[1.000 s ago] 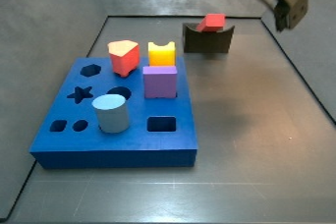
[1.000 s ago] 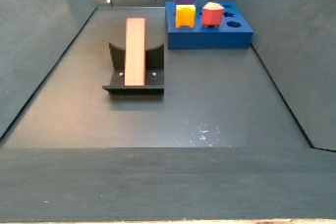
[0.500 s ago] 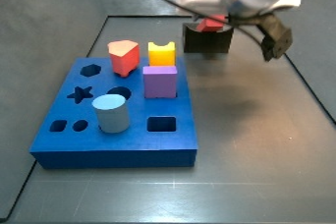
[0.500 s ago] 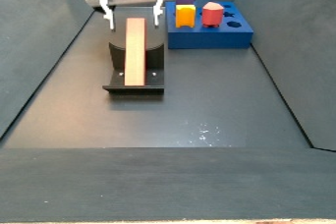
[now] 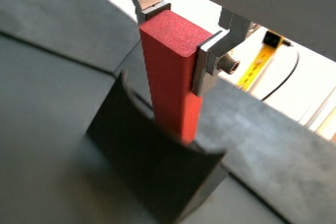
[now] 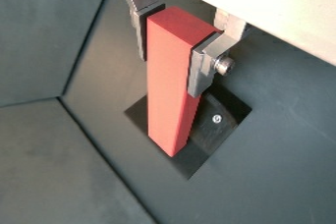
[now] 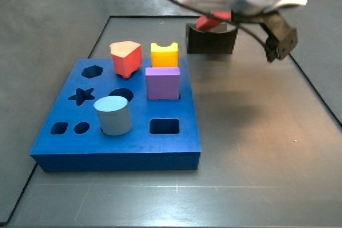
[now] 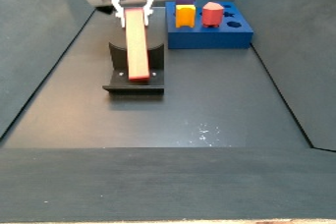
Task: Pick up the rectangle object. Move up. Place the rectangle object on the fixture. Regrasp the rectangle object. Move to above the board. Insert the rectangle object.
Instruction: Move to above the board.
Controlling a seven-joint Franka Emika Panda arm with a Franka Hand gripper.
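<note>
The gripper (image 5: 180, 33) is positioned over the fixture (image 5: 151, 159) at the far end of the bench. Its silver fingers (image 6: 206, 63) are seen clamped on the upper end of the rectangle object (image 6: 174, 81), a long red bar lying in the fixture's notch (image 8: 136, 46). The blue board (image 7: 118, 117) is set well apart, carrying other blocks.
</note>
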